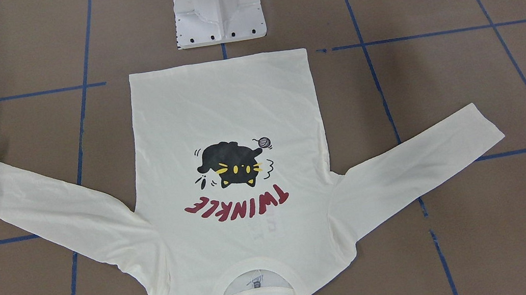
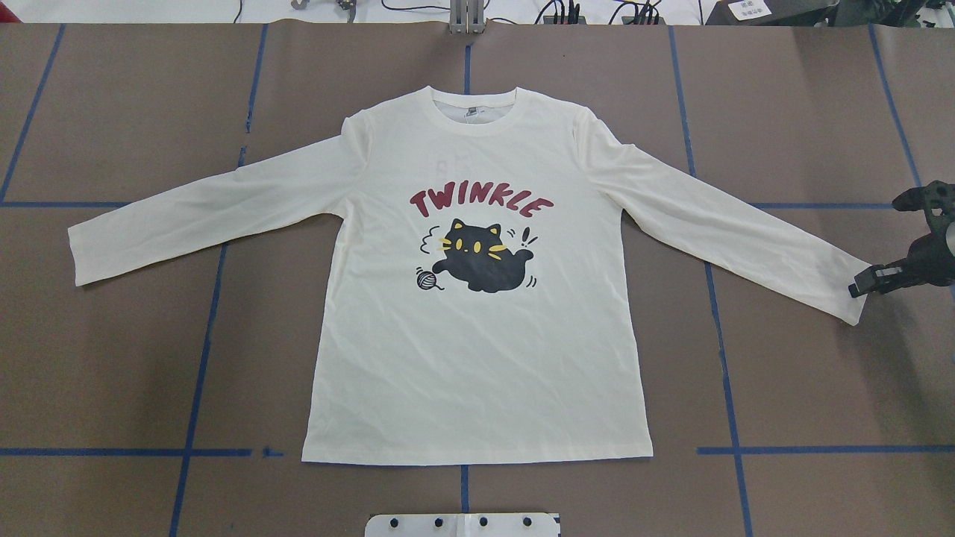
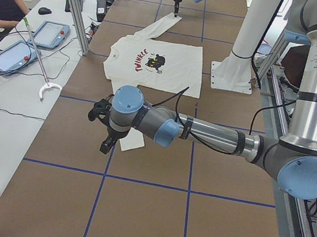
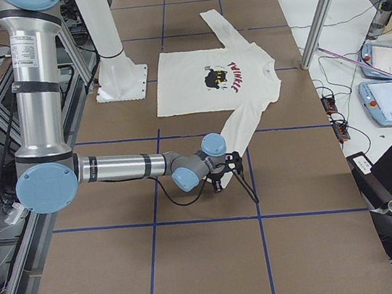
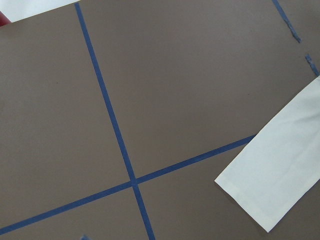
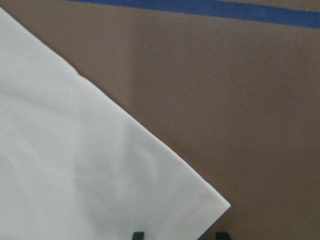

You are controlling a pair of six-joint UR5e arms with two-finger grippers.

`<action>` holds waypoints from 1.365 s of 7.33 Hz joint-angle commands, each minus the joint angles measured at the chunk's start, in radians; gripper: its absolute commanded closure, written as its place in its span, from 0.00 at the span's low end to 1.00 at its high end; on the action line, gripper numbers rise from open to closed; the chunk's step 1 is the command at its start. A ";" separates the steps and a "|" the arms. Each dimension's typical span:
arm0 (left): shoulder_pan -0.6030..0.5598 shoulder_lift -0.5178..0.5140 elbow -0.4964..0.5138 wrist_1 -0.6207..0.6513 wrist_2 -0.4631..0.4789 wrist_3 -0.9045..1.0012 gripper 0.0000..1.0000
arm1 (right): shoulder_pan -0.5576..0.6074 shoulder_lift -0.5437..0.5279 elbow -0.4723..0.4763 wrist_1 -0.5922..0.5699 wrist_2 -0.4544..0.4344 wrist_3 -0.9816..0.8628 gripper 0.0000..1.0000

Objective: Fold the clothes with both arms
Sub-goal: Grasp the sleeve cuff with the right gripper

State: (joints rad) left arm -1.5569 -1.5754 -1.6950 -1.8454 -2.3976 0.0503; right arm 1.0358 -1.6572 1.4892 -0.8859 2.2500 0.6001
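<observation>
TWINKLE T-shirt (image 2: pixel 477 358) flat, print up; right gripper (image 2: pixel 862 283) spread, straddling T-shirt cuff corner (image 6: pixel 212 204); left gripper (image 3: pixel 107 142) raised, away from T-shirt, spread or pressed together: cannot tell

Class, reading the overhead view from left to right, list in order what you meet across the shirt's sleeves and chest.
Sleeve cuff → TWINKLE lettering → other sleeve → right gripper.
</observation>
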 commanded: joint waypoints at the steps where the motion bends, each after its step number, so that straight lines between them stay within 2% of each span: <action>1: 0.000 -0.002 0.002 0.002 0.000 0.000 0.00 | 0.000 0.001 0.005 -0.002 -0.006 0.003 0.86; 3: 0.001 -0.002 0.000 0.002 0.000 0.000 0.00 | 0.001 -0.001 0.028 -0.002 -0.010 0.019 1.00; 5: 0.001 -0.003 0.002 0.002 0.000 -0.001 0.00 | 0.001 -0.006 0.068 -0.001 -0.007 0.058 1.00; 7: 0.000 -0.003 0.005 0.002 0.000 -0.003 0.00 | -0.003 0.026 0.159 -0.024 -0.003 0.091 1.00; 8: 0.001 -0.003 0.006 0.002 -0.003 -0.003 0.00 | -0.017 0.116 0.169 -0.050 0.000 0.206 1.00; 10: 0.001 -0.009 0.008 0.002 -0.006 -0.003 0.00 | -0.135 0.300 0.151 -0.056 -0.026 0.480 1.00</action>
State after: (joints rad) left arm -1.5557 -1.5813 -1.6883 -1.8438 -2.4017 0.0470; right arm 0.9688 -1.4699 1.6470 -0.9350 2.2399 0.9129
